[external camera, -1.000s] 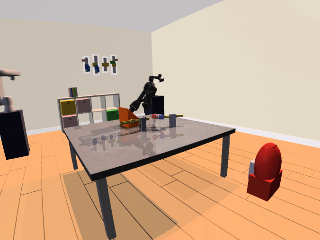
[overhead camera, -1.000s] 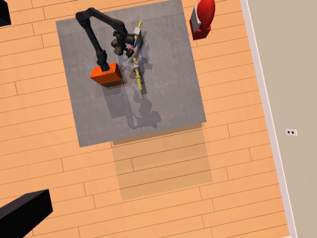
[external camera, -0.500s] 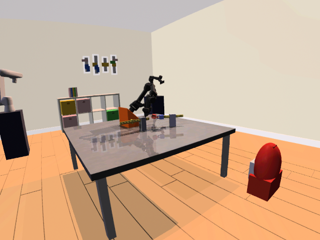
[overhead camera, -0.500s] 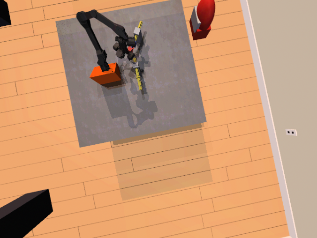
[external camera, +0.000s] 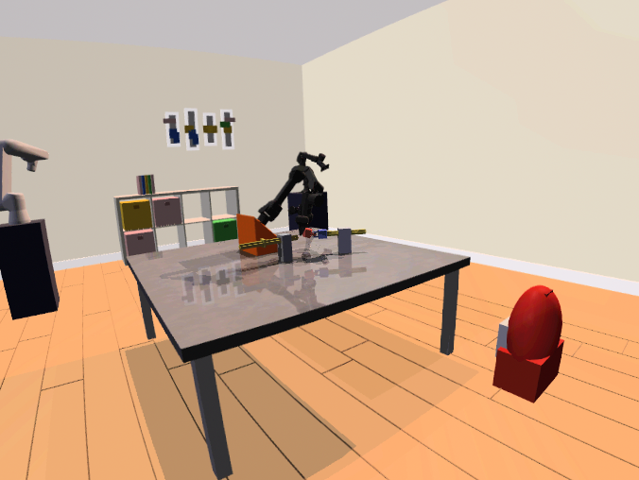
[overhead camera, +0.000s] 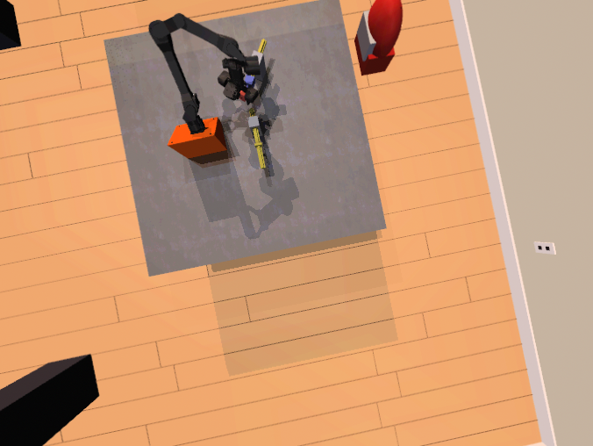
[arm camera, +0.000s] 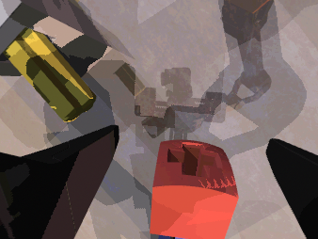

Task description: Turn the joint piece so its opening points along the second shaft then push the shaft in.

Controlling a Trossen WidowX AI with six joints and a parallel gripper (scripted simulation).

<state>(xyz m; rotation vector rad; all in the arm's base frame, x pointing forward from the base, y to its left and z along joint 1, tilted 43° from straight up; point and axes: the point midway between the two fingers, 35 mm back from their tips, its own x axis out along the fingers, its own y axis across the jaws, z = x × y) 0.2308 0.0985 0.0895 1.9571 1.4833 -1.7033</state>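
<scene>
The red joint piece [overhead camera: 243,96] [external camera: 308,231] [arm camera: 194,209] hangs on the blue hinge part [overhead camera: 249,80] [external camera: 322,233] at the end of the yellow first shaft [overhead camera: 261,46] [external camera: 357,231], fixed in a grey block [external camera: 344,242]. Its square opening faces up the wrist view. The yellow second shaft [overhead camera: 259,146] [external camera: 255,243] [arm camera: 56,80] runs through the other grey block [overhead camera: 253,121] [external camera: 284,248]; its free end is apart from the opening, to its upper left in the wrist view, slanting against it. My gripper [arm camera: 191,138] is open, with the red piece between the fingers' lines but untouched, as far as visible.
The orange arm base [overhead camera: 198,139] [external camera: 253,237] stands beside the second shaft on the grey table [overhead camera: 331,191] [external camera: 232,315]. A small crosspiece [overhead camera: 258,143] sits on the second shaft behind its block. The red egg-shaped object [overhead camera: 384,24] [external camera: 534,322] is off the table.
</scene>
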